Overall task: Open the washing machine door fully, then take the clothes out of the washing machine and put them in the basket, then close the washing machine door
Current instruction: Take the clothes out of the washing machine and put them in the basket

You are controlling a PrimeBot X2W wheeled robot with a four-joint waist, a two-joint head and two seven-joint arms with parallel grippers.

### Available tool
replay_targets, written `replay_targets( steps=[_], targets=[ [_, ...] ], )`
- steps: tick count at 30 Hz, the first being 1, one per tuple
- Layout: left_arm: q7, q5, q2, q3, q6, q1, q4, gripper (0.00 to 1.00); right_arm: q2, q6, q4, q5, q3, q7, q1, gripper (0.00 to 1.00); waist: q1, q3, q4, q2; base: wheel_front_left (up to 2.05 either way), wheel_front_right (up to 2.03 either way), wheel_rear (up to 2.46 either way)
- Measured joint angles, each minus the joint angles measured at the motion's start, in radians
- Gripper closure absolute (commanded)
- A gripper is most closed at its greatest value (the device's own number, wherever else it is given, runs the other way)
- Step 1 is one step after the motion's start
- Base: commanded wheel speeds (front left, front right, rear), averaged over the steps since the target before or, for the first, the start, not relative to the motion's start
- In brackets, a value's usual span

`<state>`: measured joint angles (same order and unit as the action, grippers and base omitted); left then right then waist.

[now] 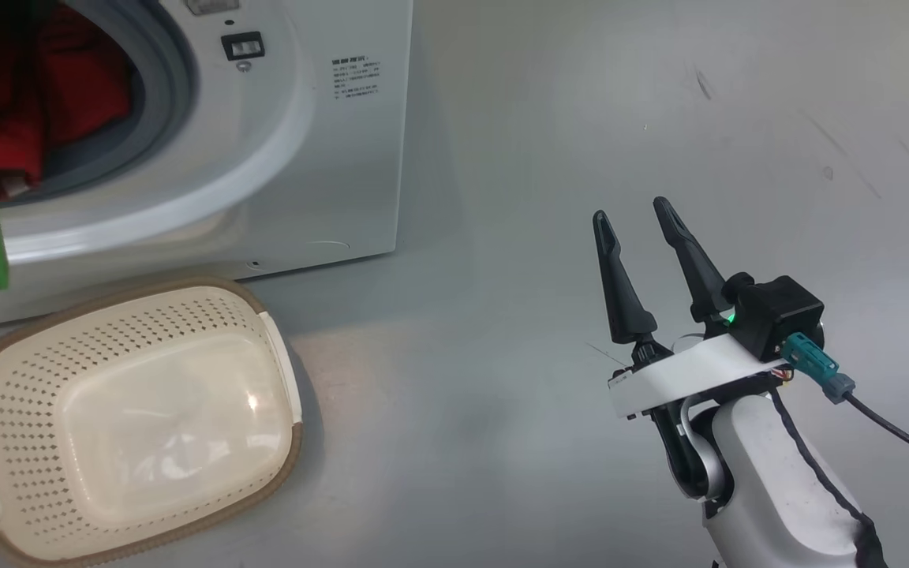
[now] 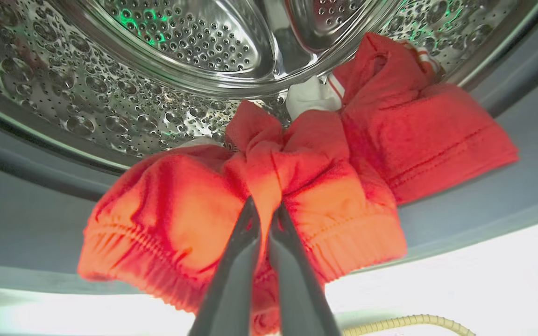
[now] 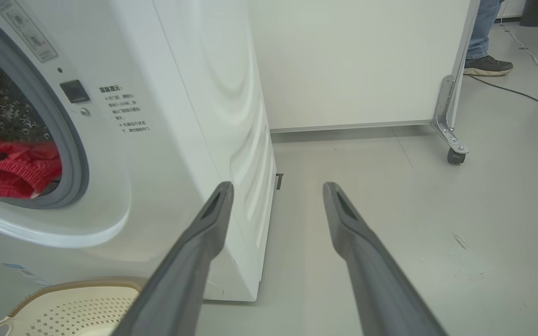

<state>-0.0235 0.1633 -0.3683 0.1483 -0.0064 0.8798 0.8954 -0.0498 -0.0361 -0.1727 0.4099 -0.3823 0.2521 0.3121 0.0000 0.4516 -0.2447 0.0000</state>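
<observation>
- The left gripper (image 2: 265, 205) is pinched shut on a thin fold of the red clothes (image 2: 166, 210). They lie at the mouth of the washing machine (image 1: 328, 158), draped from the steel drum (image 2: 110, 116) over the grey rubber ring (image 2: 17, 196).
- That pinch takes only a narrow ridge of fabric. I'd worry it slips free on the pull and the garment drops to the floor (image 1: 502, 434) short of the basket (image 1: 28, 394).
- The red pieces look bunched together, with a small white cloth (image 2: 308, 95) tucked behind them. Hauling one out may drag the rest halfway, so they spill over the lip or snag on the ring.
- The basket sits on the floor just below the opening. It looks small and light, so a trailing sleeve or a low arm could shove it aside.
- The right gripper (image 1: 630, 208) hangs spread wide, holding nothing, well apart from the basket. It seems harmless unless the body swings it into the machine's side.
</observation>
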Motion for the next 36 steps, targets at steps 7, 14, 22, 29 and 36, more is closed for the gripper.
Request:
replay_targets(
  steps=[7,14,22,29,36],
  targets=[
    [0.085,0.027,0.047,0.000,-0.021,-0.079,0.016,1.00,-0.001,0.009,-0.025,-0.015,0.027,0.000,-0.044,0.00,0.0000,-0.078,0.032,0.0000,0.00,0.00,0.00],
    [0.174,0.043,0.097,0.006,-0.044,-0.182,0.034,1.00,-0.012,0.021,-0.045,-0.026,0.044,0.000,-0.098,0.00,0.0000,-0.169,0.070,0.0000,0.00,0.00,0.00],
    [0.245,0.071,0.121,-0.005,-0.052,-0.274,0.035,1.00,-0.016,0.035,-0.061,-0.027,0.053,0.000,-0.142,0.00,-0.0001,-0.256,0.104,0.0000,0.00,0.00,0.00],
    [0.264,0.077,0.157,-0.005,-0.060,-0.336,-0.004,1.00,-0.018,0.041,-0.064,-0.027,0.067,0.000,-0.186,0.00,-0.0001,-0.320,0.128,0.0000,0.00,0.00,0.00],
    [0.272,0.083,0.163,-0.010,-0.060,-0.375,-0.085,1.00,-0.018,0.045,-0.058,-0.031,0.074,0.000,-0.199,0.00,-0.0001,-0.356,0.155,0.0000,0.00,0.00,0.00]
  ],
)
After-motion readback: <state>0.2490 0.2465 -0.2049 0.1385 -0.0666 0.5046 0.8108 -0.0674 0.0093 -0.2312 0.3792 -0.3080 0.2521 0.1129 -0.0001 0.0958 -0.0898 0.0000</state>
